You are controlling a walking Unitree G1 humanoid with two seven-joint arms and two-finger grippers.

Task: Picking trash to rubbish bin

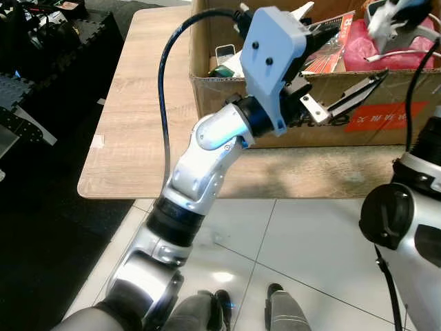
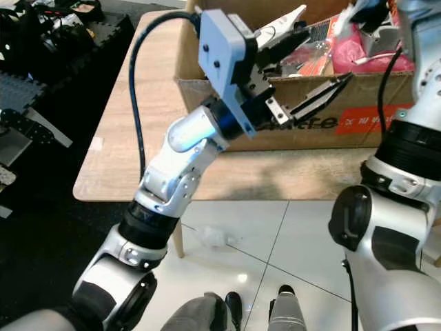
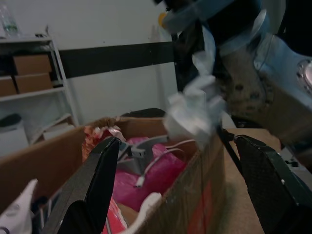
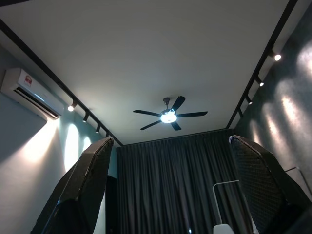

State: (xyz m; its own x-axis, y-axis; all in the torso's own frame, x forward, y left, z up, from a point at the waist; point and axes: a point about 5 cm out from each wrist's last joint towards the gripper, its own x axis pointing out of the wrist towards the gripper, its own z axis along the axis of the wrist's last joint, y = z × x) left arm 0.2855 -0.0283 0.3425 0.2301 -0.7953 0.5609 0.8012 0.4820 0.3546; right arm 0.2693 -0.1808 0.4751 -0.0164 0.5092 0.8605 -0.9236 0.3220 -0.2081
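A brown cardboard box (image 1: pixel 358 117) stands on a wooden table (image 1: pixel 145 103) and holds a pink bag (image 1: pixel 365 52), packets and other rubbish. My left gripper (image 1: pixel 344 41) is raised and open, with one finger over the box's inside and the other outside its front wall (image 3: pixel 195 195); nothing is between the fingers. A white crumpled wad of paper (image 3: pixel 195 107) hangs blurred in the air above the box's right end, close under my raised right arm (image 1: pixel 413 172). My right gripper (image 4: pixel 170 140) points at the ceiling, open and holding nothing.
Black equipment (image 1: pixel 41 41) is piled on the dark floor left of the table. A small crumpled scrap (image 2: pixel 213 236) lies on the white tiles below the table's edge, near my feet (image 1: pixel 275 303). A black cable (image 1: pixel 162 89) loops from my left arm.
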